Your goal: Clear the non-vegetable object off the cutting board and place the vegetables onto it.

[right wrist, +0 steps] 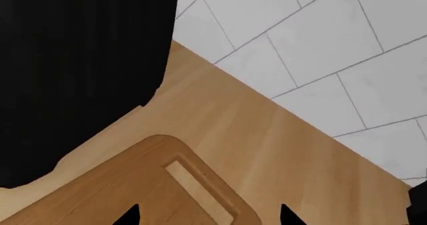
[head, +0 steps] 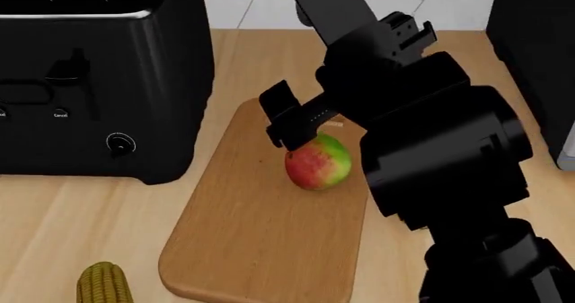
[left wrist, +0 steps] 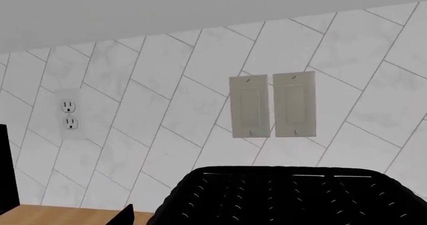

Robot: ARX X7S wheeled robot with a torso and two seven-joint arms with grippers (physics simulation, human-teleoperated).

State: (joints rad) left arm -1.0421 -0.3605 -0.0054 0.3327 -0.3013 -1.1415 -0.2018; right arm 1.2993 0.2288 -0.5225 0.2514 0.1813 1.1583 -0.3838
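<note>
- Head view: a light-brown wooden cutting board (head: pixel 260 249) lies on a pale wood counter (head: pixel 54 229), running from the lower centre of the frame up toward the middle.
- A small round fruit (head: pixel 318 161), red on one side and green on the other, sits on the board in the centre of the frame.
- My right gripper (head: pixel 289 118) hangs at the fruit's upper left edge. One dark finger (head: pixel 280 108) shows beside the fruit; my arm hides the other, but the right wrist view shows the jaws are open, not closed on it.
- My right arm (head: pixel 431 148) is a large black mass filling the right half of the frame.
- The tip of a yellow corn cob (head: pixel 104 284) shows at the lower left edge, off the board.
- A black toaster (head: pixel 99 74) fills the upper left.
- Right wrist view: the board's slot handle (right wrist: pixel 200 190) appears low in the frame, with white wall tiles (right wrist: pixel 320 50) at upper right.
- Left wrist view: tiled wall with a white outlet (left wrist: pixel 69 115) at left, two switch plates (left wrist: pixel 272 105) at centre, and the top of the black toaster at the bottom. My left gripper is out of sight.
</note>
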